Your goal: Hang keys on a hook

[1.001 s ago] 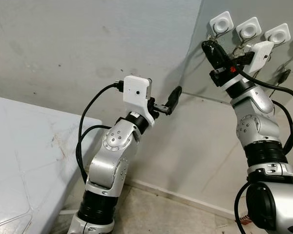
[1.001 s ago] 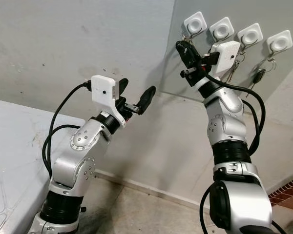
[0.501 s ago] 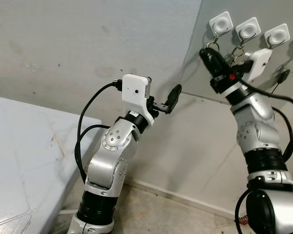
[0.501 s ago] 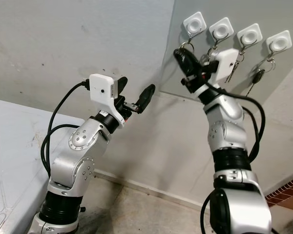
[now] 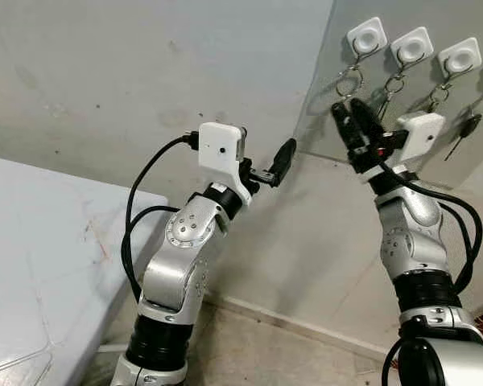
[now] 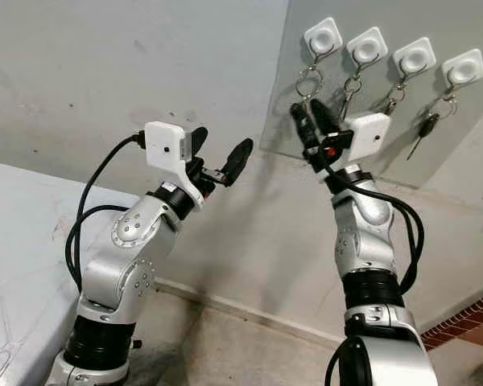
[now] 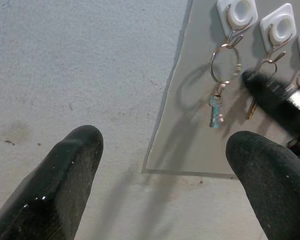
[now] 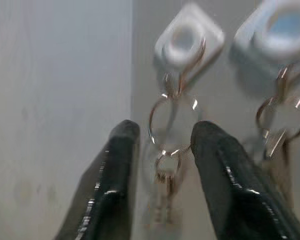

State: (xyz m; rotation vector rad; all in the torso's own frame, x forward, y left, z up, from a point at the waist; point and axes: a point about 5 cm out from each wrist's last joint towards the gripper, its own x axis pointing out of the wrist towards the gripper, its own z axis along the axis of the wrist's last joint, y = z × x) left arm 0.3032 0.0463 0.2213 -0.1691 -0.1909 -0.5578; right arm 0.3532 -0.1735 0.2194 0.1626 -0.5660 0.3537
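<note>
Several white square hooks sit in a row on a grey wall panel (image 5: 419, 137). A key ring with keys (image 5: 348, 81) hangs from the leftmost hook (image 5: 365, 36); in the right wrist view the key ring (image 8: 172, 120) dangles under that hook (image 8: 189, 37). My right gripper (image 5: 352, 121) is open just below it, one finger on each side of the hanging keys, holding nothing. My left gripper (image 6: 219, 153) is raised to the left, open and empty, facing the panel. In the left wrist view the keys (image 7: 216, 107) hang beyond its open fingers (image 7: 70, 165).
The other hooks (image 5: 410, 46) each carry their own ring and keys, one with a black key (image 5: 467, 125) at the far right. A white table top (image 5: 32, 241) lies at the left. Bare wall shows just left of the panel.
My right gripper has drawn back and down from the leftmost hook and opened. The key ring now hangs free on that hook. The left arm has barely moved.
</note>
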